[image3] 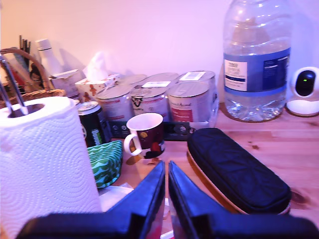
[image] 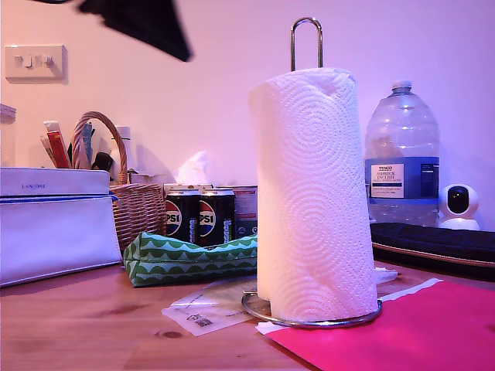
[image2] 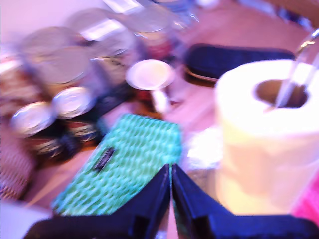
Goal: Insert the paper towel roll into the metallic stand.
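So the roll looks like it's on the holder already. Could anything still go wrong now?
Possibly. The paper towel roll sits on the metal stand leaning a little, so a bump could tip it. My first claw, jaws shut, hangs above the green pouch close to the roll, and its view is blurred, so it may be moving. My second claw is shut near the mug and black case, which it could knock.

The paper towel roll stands upright on the metallic stand. Two Pepsi cans sit behind, toward the exterior view's left.
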{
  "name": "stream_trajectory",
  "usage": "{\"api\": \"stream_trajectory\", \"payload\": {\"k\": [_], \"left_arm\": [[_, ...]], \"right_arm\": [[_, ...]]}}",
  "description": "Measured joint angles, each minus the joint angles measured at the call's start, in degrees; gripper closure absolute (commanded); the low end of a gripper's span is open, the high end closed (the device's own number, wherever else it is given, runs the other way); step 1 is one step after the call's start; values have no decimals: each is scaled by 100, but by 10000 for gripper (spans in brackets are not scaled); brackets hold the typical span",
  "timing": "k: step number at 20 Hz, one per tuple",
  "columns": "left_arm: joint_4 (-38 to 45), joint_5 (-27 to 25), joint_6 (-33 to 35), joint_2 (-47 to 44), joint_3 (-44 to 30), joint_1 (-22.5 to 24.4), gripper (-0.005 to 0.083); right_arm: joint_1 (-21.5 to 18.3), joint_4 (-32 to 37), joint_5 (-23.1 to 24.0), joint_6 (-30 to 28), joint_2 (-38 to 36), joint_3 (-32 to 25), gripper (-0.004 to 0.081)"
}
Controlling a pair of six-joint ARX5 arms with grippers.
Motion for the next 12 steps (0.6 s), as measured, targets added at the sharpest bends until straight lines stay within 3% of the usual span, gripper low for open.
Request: {"api": "stream_trajectory", "payload": {"k": [6, 12], "left_arm": [[1038, 26, -260, -1202, -1775, 999, 797], [1781, -35, -695, -3143, -3429, 1379, 797]], "right_arm": [[0, -35, 4, -129, 0, 0, 783], [0, -98, 2, -275, 0, 0, 783]]}}
